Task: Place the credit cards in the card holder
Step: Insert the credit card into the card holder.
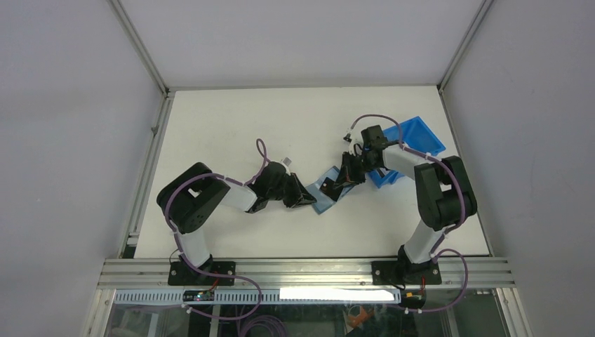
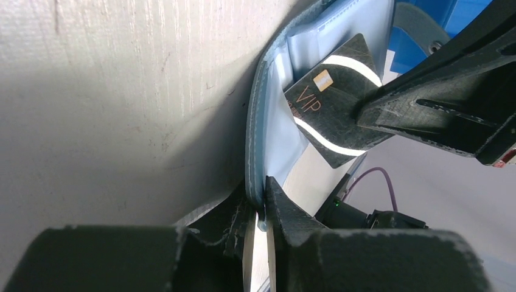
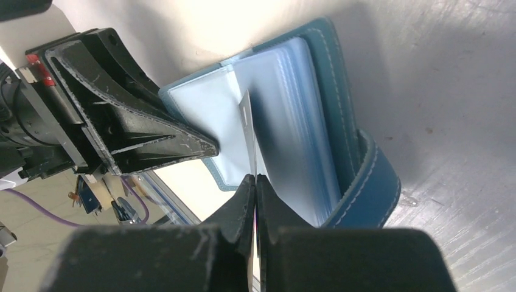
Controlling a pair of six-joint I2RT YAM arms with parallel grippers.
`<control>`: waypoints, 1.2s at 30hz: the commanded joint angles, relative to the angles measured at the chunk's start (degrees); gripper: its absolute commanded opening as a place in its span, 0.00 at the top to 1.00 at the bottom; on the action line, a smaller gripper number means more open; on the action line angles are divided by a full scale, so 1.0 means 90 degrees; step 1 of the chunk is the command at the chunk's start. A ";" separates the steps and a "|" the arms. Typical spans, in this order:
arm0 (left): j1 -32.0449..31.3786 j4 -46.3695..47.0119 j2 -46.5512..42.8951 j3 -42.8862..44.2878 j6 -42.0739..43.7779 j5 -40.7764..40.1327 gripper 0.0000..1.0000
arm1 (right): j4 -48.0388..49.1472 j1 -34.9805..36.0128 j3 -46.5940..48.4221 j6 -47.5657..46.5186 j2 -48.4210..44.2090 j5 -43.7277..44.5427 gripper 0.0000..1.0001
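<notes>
Findings at the bench [image 1: 231, 119], for your record.

1. The card holder [image 3: 350, 164] lies opened out near the middle of the bench, between your two arms. Its teal cover faces down and its pale blue sleeves fan upward.

2. Your left hand [image 2: 261, 213] is nearly pressed together, with only a narrow slit between its fingers. The stitched edge of the card holder's cover sits in that slit, so the hand is pinching the cover. From the right wrist view, the same hand lies on the holder's left leaf.

3. Your right hand [image 3: 255, 181] is pressed together on one credit card [image 2: 331, 115]. From its own wrist view the card appears edge-on, as a thin pale line rising from the fingertips.

4. That card is dark, with white curved stripes, a gold chip mark and "VIP" lettering. It stands tilted over the open holder. One corner is among the clear sleeves, and the opposite end is in the right hand's grip. How deep it sits in a sleeve cannot be told.

5. A bright blue bin [image 1: 421, 137] stands at the far right of the bench, behind the right arm and apart from the card holder.

6. Only this one card can be made out in these views.
</notes>
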 commanded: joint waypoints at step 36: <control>0.0704 -0.0548 -0.0187 -0.0812 -0.0786 -0.0001 0.86 | -0.0390 0.0082 0.0857 -0.0394 0.1230 -0.0279 1.00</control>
